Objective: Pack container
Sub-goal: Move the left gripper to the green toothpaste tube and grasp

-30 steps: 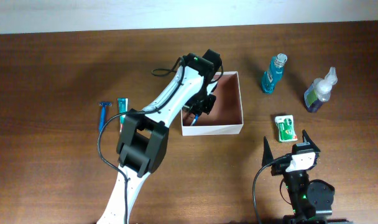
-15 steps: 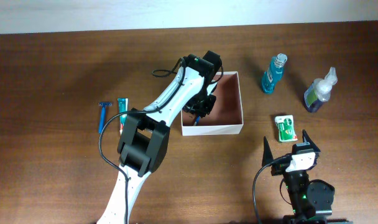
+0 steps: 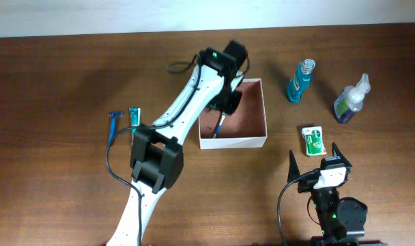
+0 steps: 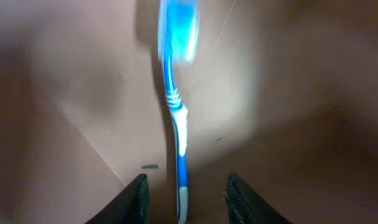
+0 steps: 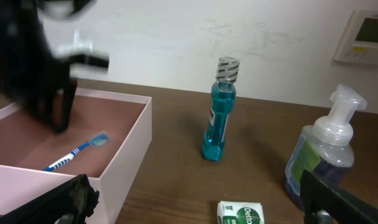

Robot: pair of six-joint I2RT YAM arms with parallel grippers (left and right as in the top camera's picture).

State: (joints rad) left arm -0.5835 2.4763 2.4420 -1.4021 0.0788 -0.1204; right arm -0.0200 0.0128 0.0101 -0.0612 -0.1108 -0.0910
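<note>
The container [image 3: 255, 141] is a square shallow box with white walls and a pinkish-brown floor, at the table's middle. A blue and white toothbrush [image 3: 220, 125] lies on its floor. My left gripper [image 3: 228, 101] hovers over the box's far-left part, open and empty. In the left wrist view its fingers [image 4: 186, 196] stand apart on either side of the toothbrush [image 4: 178, 124] without touching it. The right wrist view also shows the container [image 5: 130, 155] and the toothbrush [image 5: 74, 152]. My right gripper [image 3: 314, 154] is open and empty near the front edge, right of the box.
A blue mouthwash bottle [image 3: 300, 80] and a pump soap bottle [image 3: 351, 99] stand at the back right. A green soap pack [image 3: 313, 140] lies just beyond my right gripper. A blue razor [image 3: 113, 123] and a small toothpaste tube [image 3: 134, 117] lie left of the box.
My left gripper has lifted and pulled back toward the far edge of the box. The toothbrush now lies free on the box floor. The right arm has not moved.
</note>
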